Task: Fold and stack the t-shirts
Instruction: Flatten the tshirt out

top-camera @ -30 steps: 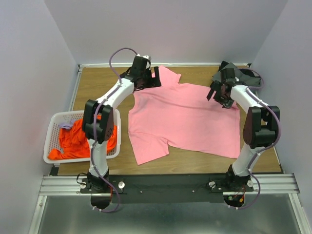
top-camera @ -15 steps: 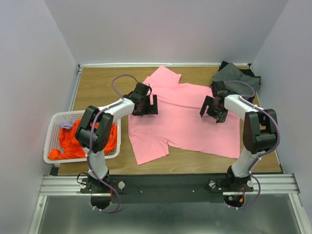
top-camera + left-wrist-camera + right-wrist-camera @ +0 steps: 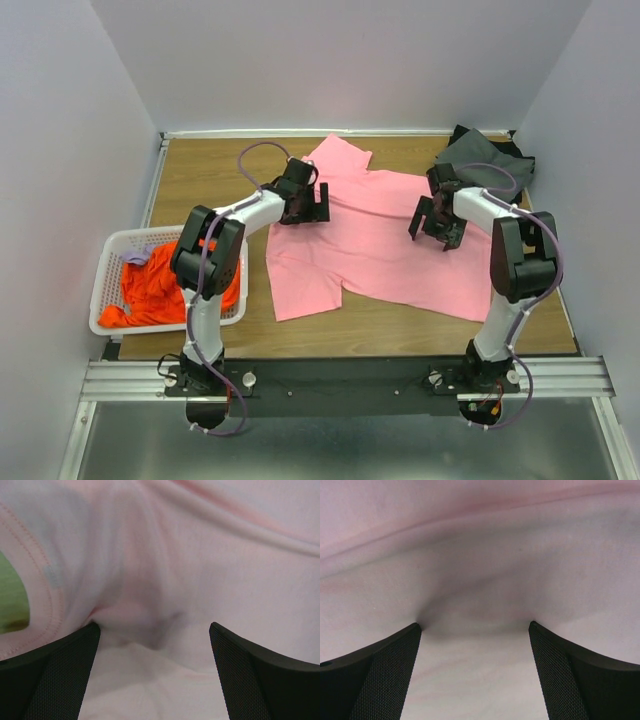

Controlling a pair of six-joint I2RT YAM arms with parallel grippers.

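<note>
A light pink t-shirt lies spread flat on the wooden table. My left gripper is open and presses down on the shirt's left part near a sleeve; in the left wrist view pink cloth bunches between the fingers. My right gripper is open and presses on the shirt's right part; its wrist view shows creased pink cloth between the fingers. An orange t-shirt lies crumpled in the basket. A dark grey t-shirt lies at the back right.
A white slotted basket stands at the table's left edge, beside the left arm. Purple walls close in the table on three sides. The arm bases sit on a rail at the near edge.
Both grippers have come from the back of the table down onto the pink shirt. The left one then shifted slightly back, and the shirt's left edge has moved a little.
</note>
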